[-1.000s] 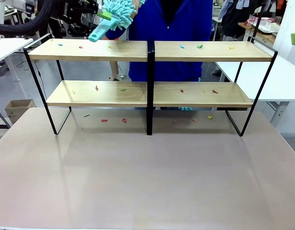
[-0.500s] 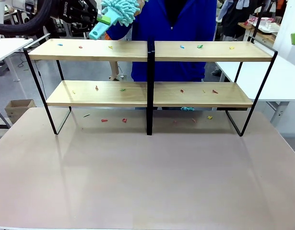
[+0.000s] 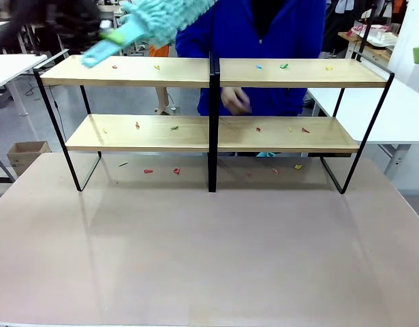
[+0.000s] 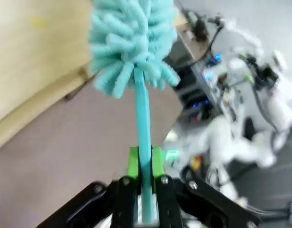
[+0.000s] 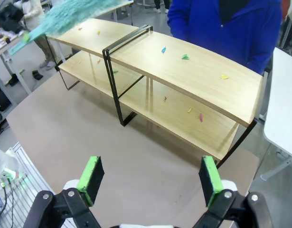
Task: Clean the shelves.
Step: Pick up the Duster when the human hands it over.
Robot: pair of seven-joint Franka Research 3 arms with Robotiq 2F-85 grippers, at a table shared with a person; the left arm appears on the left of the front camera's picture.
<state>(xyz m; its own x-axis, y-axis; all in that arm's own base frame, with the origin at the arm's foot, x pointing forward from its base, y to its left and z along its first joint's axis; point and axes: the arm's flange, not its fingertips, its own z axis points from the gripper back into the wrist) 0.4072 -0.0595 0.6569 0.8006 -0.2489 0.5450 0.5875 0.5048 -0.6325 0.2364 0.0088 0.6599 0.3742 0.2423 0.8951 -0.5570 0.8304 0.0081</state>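
Left hand (image 4: 145, 166) clamped, holding teal duster (image 4: 131, 42)

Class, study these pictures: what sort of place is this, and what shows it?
Most likely a robotics lab or workshop: a left pincer grips a teal duster, shelves strewn with coloured scraps stand on a table, and plain white work tables stand beside.

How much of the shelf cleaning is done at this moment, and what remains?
Done: the left hand is shut on the handle of the teal duster. In hand: the duster hangs, blurred, above the upper left board of the shelves. Left: nearly all; coloured scraps lie on all four boards and on the table beneath. The right hand is open, holding nothing.
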